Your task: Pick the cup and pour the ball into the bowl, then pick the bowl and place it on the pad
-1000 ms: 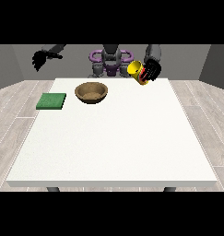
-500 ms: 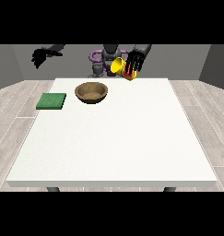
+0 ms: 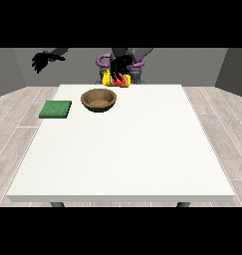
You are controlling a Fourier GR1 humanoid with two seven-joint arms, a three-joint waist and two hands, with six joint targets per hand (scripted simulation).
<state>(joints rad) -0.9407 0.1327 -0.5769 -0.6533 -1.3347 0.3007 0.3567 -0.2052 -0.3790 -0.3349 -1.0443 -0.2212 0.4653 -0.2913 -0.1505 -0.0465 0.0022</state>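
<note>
We take the brown bowl (image 3: 98, 99) as landmark. It sits upright on the white table (image 3: 142, 149), towards the robot's edge. The yellow cup (image 3: 116, 79) with red marking hangs in the air just beyond the bowl and slightly towards the view's right of its centre, tipped well over on its side. The hand nearer the view's right (image 3: 117, 67) has its black fingers curled round the cup, holding it from above. We cannot make out the ball; the bowl's inside looks plain brown. The green pad (image 3: 56, 109) lies flat on the table, well to the view's left of the bowl, near the table's left edge, apart from it. The hand at the view's left (image 3: 42, 61) is raised in the air far beyond and left of the bowl, holding nothing, fingers spread and slack.
</note>
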